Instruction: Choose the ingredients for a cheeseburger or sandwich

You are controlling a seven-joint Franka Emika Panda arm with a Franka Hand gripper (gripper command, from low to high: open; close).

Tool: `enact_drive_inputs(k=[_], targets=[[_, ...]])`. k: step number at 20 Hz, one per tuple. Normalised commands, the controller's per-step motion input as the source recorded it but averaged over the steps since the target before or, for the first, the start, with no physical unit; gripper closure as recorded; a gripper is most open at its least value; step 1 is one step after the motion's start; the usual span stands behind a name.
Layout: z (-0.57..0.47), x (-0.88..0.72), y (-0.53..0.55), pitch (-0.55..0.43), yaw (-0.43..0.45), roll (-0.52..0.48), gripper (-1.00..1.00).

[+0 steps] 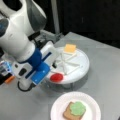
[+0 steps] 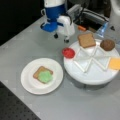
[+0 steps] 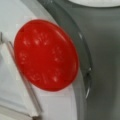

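Gripper (image 2: pixel 65 37) hovers by tomato (image 2: pixel 68 52) at tray's (image 2: pixel 87 75) 9 o'clock; jaws open. Bread (image 2: pixel 40 71) w/ lettuce (image 2: pixel 45 76) already plated; tomato pick in hand.

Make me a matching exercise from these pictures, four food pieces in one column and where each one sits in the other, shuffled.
Things:
1. lettuce
2. tomato
3. cheese
4. patty

Places:
A. at the divided tray's edge nearest the plate
B. in a tray section beside the spare bread slice
C. on the bread on the plate
D. in a tray section at a front view's right edge

Pairs: 1-C, 2-A, 3-D, 4-B
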Motion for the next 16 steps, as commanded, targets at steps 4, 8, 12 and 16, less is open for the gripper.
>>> enact_drive_inputs(k=[4,8,12,16], targets=[[-0.09,0.15,-0.15,-0.102,0.044,0.466,-1.00],[-0.12,0.12,-0.18,-0.074,0.073,0.445,-1.00],[-0.10,0.11,-0.19,-0.081,0.087,0.381,-1.00],[-0.10,0.11,-0.18,-0.076,0.100,0.378,-1.00]])
